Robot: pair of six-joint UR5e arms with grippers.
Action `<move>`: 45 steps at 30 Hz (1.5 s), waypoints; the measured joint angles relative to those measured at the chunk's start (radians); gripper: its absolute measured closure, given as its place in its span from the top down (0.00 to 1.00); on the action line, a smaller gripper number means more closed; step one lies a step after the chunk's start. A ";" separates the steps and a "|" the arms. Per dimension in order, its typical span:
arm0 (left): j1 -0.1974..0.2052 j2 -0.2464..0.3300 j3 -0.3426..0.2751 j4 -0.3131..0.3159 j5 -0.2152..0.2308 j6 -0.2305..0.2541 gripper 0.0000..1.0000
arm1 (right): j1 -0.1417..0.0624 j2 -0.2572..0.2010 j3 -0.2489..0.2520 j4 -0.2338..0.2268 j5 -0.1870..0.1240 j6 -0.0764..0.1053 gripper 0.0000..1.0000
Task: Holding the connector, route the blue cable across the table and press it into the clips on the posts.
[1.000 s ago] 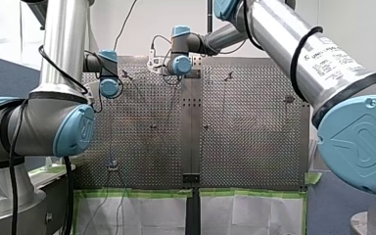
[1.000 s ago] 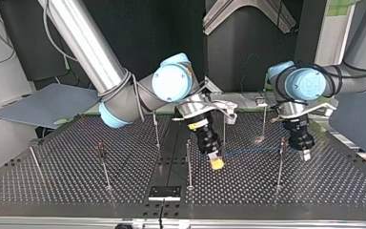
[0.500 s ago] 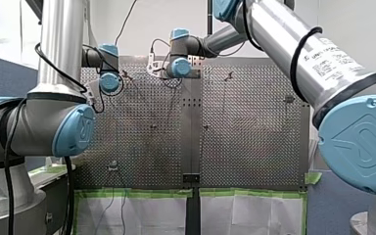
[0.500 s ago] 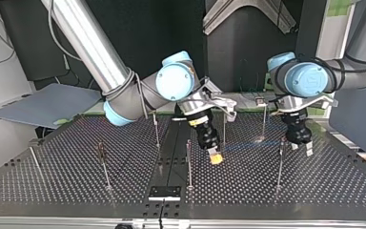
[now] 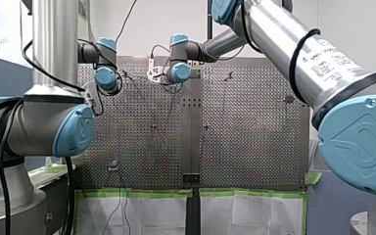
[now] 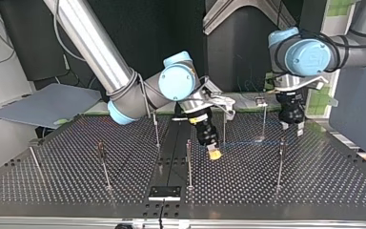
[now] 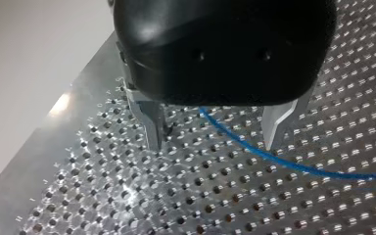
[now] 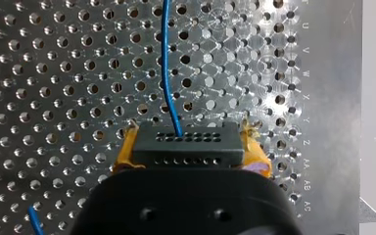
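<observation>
So, you see the right fingers (image 8: 126, 147) closed on the connector (image 8: 186, 144), low over the counter (image 6: 314, 176). The blue cable (image 8: 165, 63) runs from it and passes between the open left fingers (image 7: 152, 127). I judge no clip on the posts (image 6: 189, 164) holds it yet, so most routing remains.

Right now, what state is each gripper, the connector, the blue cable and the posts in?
Black metal-fingered left gripper: open, straddling the cable, not gripping.
Yellow-padded right gripper: shut on the connector.
Black rectangular connector: clamped between the pads.
Thin blue cable: attached to the connector, otherwise unheld.
Thin metal posts: upright.
</observation>
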 joint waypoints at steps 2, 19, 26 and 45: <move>-0.002 0.020 -0.019 -0.020 0.002 0.002 1.00 | 0.000 0.000 0.000 0.000 0.000 0.000 0.00; -0.055 0.174 -0.043 -0.119 0.051 0.134 1.00 | 0.001 0.002 0.000 0.005 -0.001 0.000 0.00; -0.083 0.196 -0.043 -0.092 0.107 0.193 1.00 | -0.001 0.003 0.001 0.007 -0.001 0.000 0.00; -0.162 0.062 0.060 0.037 0.041 0.363 1.00 | -0.010 0.003 0.000 0.010 -0.002 0.002 0.00</move>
